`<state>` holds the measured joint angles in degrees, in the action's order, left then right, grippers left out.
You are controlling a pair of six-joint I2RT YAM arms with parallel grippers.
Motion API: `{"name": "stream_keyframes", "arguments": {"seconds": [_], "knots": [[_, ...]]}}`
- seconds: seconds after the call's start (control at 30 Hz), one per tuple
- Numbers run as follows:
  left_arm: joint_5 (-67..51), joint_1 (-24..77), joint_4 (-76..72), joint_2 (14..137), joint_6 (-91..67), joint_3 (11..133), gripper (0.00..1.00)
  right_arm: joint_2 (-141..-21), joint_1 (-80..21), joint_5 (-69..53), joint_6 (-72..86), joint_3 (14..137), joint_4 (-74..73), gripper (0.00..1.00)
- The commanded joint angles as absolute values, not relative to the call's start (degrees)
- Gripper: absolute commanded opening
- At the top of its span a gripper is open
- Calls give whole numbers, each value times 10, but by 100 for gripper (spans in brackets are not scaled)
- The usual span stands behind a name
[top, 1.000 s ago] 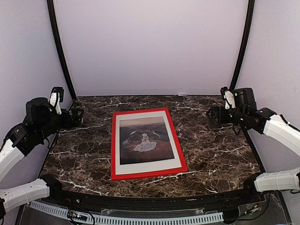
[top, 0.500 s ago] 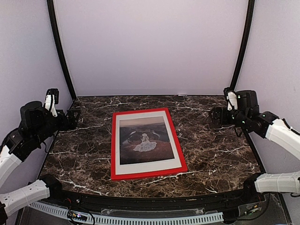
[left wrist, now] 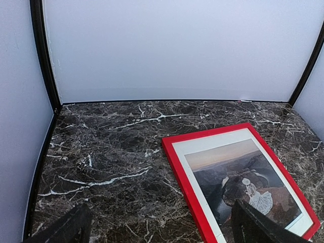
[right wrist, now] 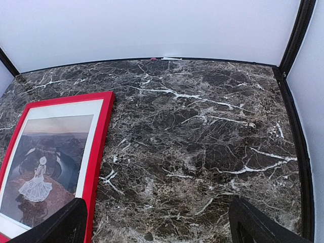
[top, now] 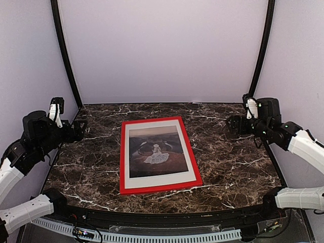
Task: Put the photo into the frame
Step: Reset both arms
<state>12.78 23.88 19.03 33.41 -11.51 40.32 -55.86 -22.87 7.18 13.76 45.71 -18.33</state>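
— Dark marble table (top: 228, 167), seen from above: where's the photo (top: 154, 149)?
— Inside the red frame (top: 161, 186), flat mid-table. Left gripper (top: 81, 126) sits by the left edge, right gripper (top: 229, 125) by the right edge (both well apart from it).
— Left wrist?
— Fingers spread wide, holding nothing, with the framed photo ahead.
— Right wrist?
— Same wide spread, also holding nothing.

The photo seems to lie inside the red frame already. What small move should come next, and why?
Probably just draw the left pincer and right pincer back to rest. The photo lies flat inside the frame, white margin showing on all four sides; both pincers stand open and empty, apart from it at the sides.
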Motion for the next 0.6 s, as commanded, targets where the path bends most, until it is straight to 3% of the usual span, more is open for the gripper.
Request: {"name": "stream_keyframes", "arguments": {"seconds": [0.0, 0.57], "knots": [[130, 236, 185, 329, -109, 396, 99, -552, -232, 72, 132, 452, -157, 99], [133, 236, 186, 333, -113, 394, 99, -553, -232, 68, 133, 448, -149, 99]]}}
